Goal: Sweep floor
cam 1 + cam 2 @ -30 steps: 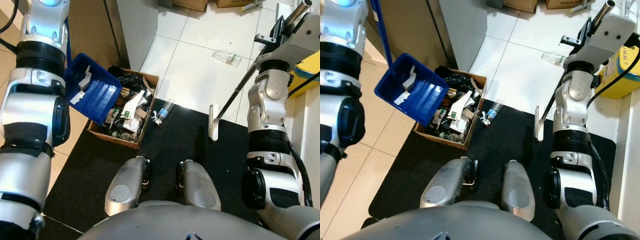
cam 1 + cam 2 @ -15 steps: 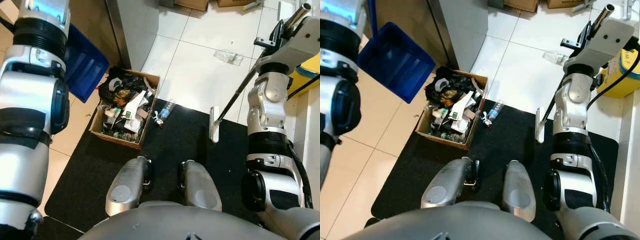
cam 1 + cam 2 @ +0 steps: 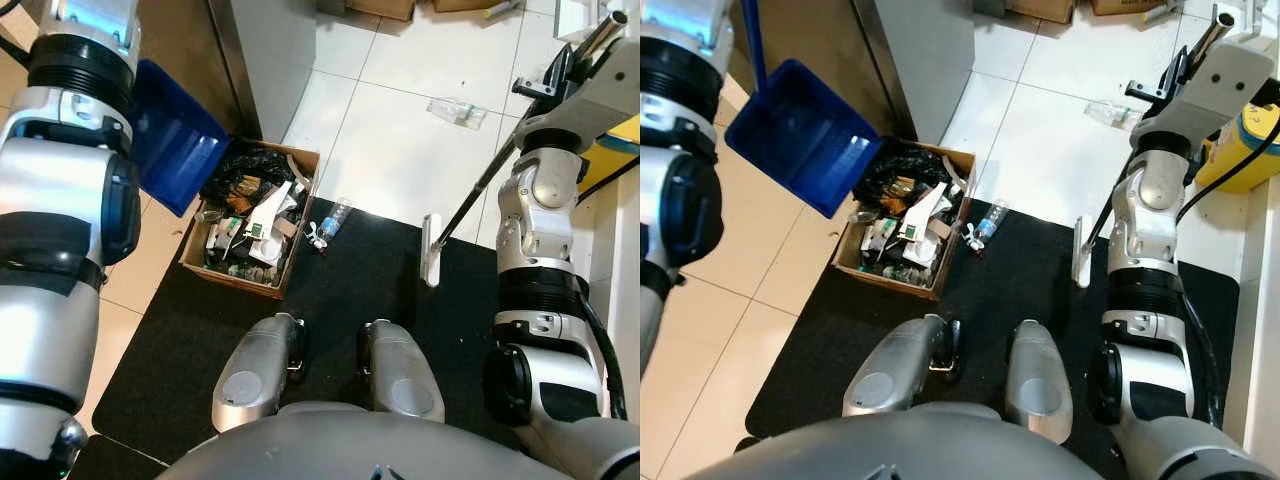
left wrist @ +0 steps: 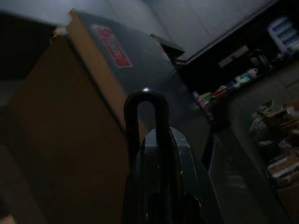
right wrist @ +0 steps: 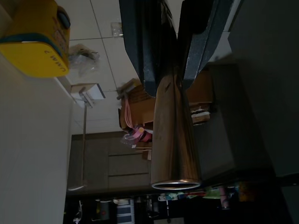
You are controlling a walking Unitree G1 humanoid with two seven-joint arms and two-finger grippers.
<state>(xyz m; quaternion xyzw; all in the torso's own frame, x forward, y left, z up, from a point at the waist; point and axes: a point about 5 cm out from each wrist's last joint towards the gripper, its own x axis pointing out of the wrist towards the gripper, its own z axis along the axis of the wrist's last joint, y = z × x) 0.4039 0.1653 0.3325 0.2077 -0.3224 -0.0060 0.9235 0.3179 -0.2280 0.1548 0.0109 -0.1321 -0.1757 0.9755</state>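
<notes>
A black mat (image 3: 340, 290) lies on the pale tiled floor (image 3: 390, 130); a tall grey cabinet (image 3: 270, 50) with a brown side panel stands at the far left, its corner just beyond the mat. At the far edge of the view sit cardboard boxes (image 3: 1040, 10) against the wall; a yellow container (image 3: 1240, 145) with a teal band stands at the right, on the white floor near a black cable. The right wrist view shows that yellow container (image 5: 32, 42) again, a crumpled clear bag (image 5: 81, 56) beside it, and dark grey cupboards (image 5: 126, 163) further off.
</notes>
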